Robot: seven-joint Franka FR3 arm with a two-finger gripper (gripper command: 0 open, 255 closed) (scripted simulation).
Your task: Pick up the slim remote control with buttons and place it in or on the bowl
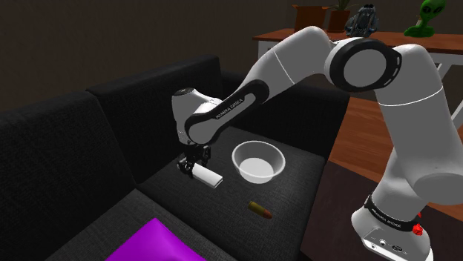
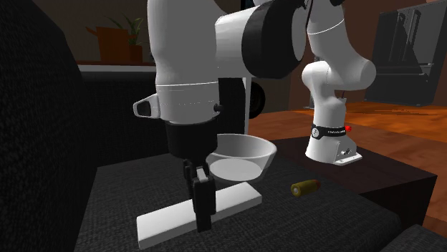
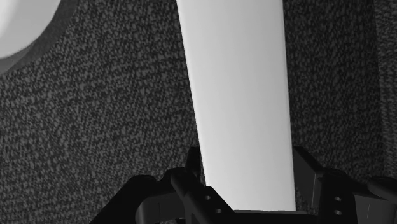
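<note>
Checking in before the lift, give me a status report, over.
Gripper down, shut on white remote; remote flat on cushion. Bowl upright, empty, close beside. Small yellowish cylinder on cushion, not between remote and Bowl.

The white arm (image 1: pixel 297 63) is standing up from its base well to one side of the remote control (image 3: pixel 235 95), bending at a high elbow and reaching down and across toward it. The wrist (image 2: pixel 186 93) is sitting directly above the remote, aiming the black gripper (image 2: pixel 199 207) straight down onto it. The fingers (image 3: pixel 191 175) are straddling the remote across its narrow width, one pressing against each long edge, clasping it between them.
</note>
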